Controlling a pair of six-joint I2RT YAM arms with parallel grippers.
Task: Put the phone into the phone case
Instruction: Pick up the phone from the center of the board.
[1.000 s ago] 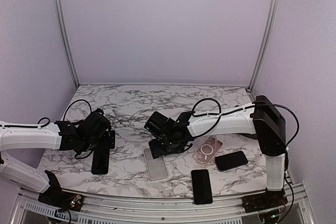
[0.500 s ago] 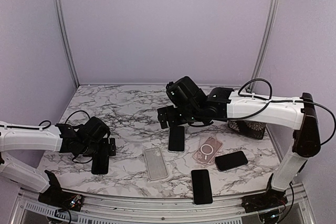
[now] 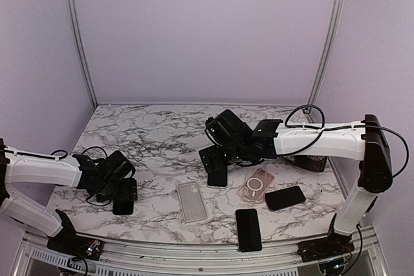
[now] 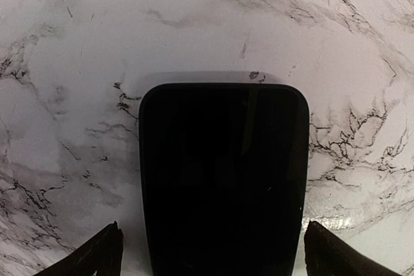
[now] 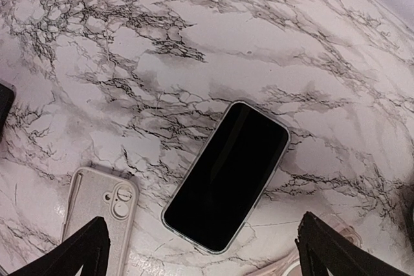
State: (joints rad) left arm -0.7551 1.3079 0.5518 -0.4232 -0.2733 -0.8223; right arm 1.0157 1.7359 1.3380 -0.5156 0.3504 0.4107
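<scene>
Left tool (image 3: pixel 124 187) hangs low at the left of the worktop (image 3: pixel 162 140) in the overhead view, over one end of a black phone (image 3: pixel 123 203). The right tool (image 3: pixel 215 158) hovers mid-worktop above a pale-rimmed phone (image 3: pixel 218 176). Just left of that phone lies a grey case (image 3: pixel 192 201), empty. To its right is a pink clear case (image 3: pixel 255 184), also empty, with a third phone (image 3: pixel 284 197) beside it and a fourth phone (image 3: pixel 248 229) near the front edge. A dark patterned thing (image 3: pixel 315 163) sits half hidden behind the right arm.

From the left wrist, both fingers stand spread wide, flanking the black phone's near end and not closed on it. The phone lies flat, its screen dark.

From the right wrist, the fingers are wide apart and hold nothing. The pale-rimmed phone lies flat and slanted on the worktop, apart from the grey case, whose camera cut-out shows.
</scene>
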